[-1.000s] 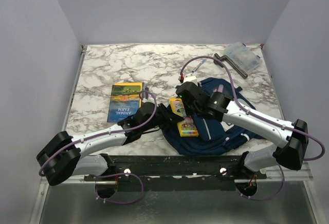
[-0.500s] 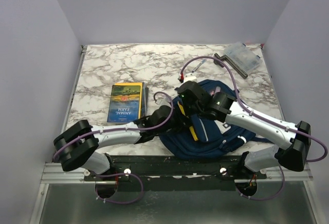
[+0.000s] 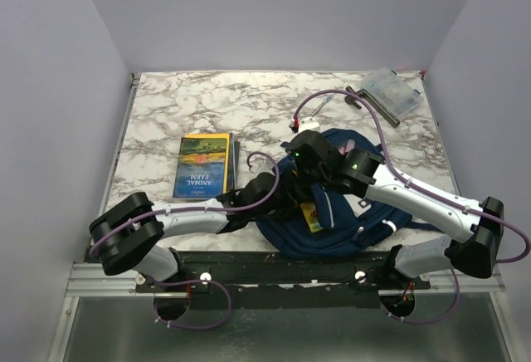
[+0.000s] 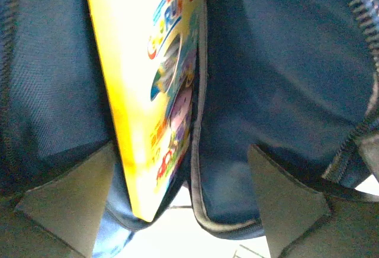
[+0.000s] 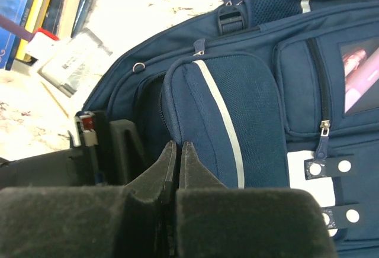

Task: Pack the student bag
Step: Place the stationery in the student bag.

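student bag (image 3: 342, 234) lying flat, long axis seemingly left-right, opening leftward

The flat yellow printed box (image 3: 311, 215) is lodged inside the navy fabric student bag (image 3: 348, 233), which is laid on the marbled table (image 3: 207, 105), right of the paper picture book (image 3: 202, 165).

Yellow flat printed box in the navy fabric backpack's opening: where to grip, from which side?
Probably the near end of the yellow box, pinched across its thin thickness, coming straight in through the backpack mouth like the open left gripper. It lies roughly flat there, a broad printed face upward. Keep the blue fabric wall beside it out of the pinch.
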